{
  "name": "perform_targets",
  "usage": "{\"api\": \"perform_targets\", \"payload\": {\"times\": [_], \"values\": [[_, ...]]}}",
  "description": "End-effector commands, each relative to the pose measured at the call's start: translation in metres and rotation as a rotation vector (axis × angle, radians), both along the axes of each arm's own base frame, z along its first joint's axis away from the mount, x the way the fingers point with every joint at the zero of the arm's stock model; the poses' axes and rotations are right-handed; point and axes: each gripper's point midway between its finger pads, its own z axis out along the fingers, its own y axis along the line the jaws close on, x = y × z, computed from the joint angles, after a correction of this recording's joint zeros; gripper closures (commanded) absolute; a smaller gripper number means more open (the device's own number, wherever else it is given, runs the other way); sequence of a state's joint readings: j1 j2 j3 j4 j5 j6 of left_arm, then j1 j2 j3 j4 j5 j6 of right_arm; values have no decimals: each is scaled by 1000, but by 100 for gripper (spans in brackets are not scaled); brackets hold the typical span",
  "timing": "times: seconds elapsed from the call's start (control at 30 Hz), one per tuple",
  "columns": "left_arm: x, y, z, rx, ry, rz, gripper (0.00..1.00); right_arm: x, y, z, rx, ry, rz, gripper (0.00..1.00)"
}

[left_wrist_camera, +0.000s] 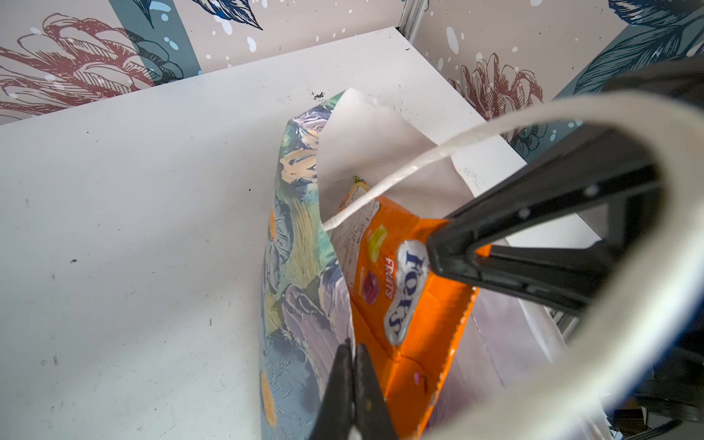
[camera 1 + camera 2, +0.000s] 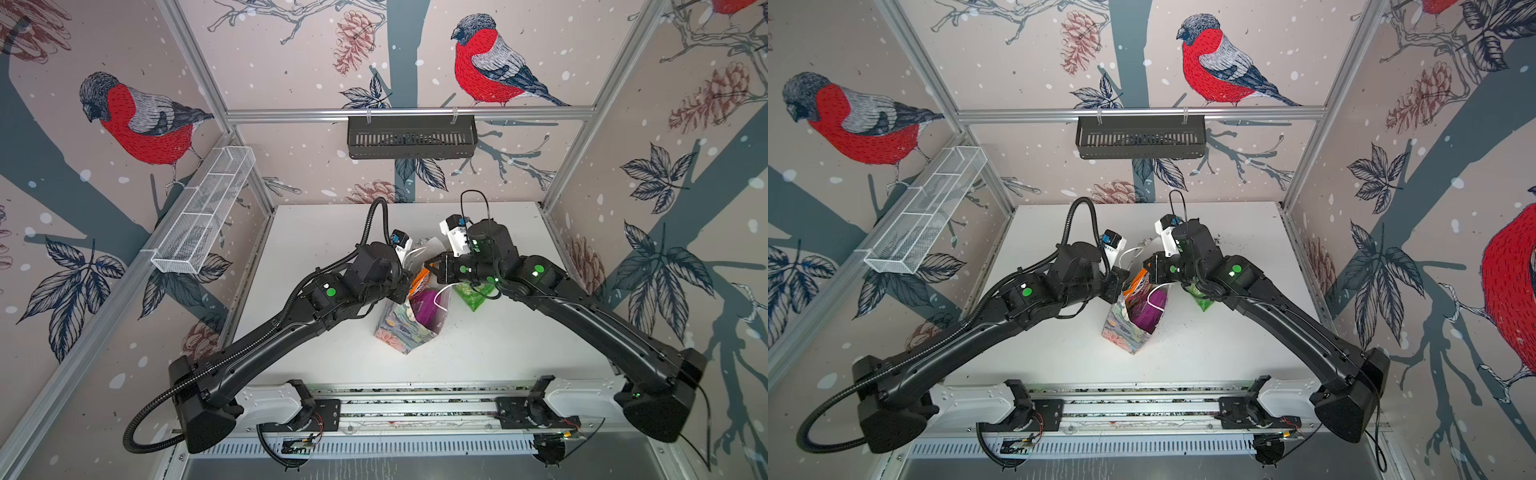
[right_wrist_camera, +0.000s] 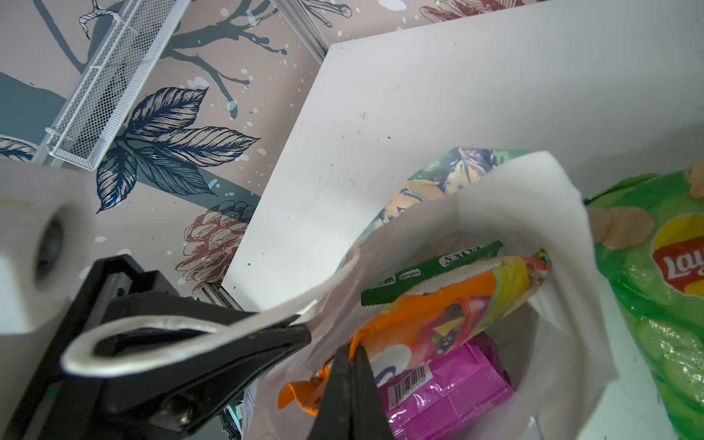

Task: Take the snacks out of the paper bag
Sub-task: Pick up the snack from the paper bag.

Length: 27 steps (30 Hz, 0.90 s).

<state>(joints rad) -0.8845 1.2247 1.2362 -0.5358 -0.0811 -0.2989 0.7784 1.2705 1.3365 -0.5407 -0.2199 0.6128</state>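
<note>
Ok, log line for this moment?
left pincer: shut on paper bag rim | right pincer: shut on orange packet | green chip bag: out, on table | purple packet: in bag

So the paper bag [image 2: 399, 328] stands about mid-table [image 2: 316, 232], the chip bag [image 2: 471, 297] lies on the table just to its right, and in the bag the Fox's Fruits packet [image 2: 417, 282] pokes up at the far side, over the barcoded packet [image 2: 426, 307].
</note>
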Motion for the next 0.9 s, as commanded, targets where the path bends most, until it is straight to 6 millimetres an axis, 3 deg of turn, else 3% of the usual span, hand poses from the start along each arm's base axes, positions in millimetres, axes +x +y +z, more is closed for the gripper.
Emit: {"api": "perform_targets", "payload": {"times": [0.0,0.27,0.33,0.87], "values": [[4,-1,9,-31,-30,13,100,0,4,25,48,-79,49,100],[6,5,12,-36,-46,42,100,5,2,54,104,-143,76,100],[8,8,12,-37,-50,58,100,-1,-4,73,144,-184,92,100],[16,21,13,-37,-62,111,100,7,-37,153,333,-379,82,100]]}}
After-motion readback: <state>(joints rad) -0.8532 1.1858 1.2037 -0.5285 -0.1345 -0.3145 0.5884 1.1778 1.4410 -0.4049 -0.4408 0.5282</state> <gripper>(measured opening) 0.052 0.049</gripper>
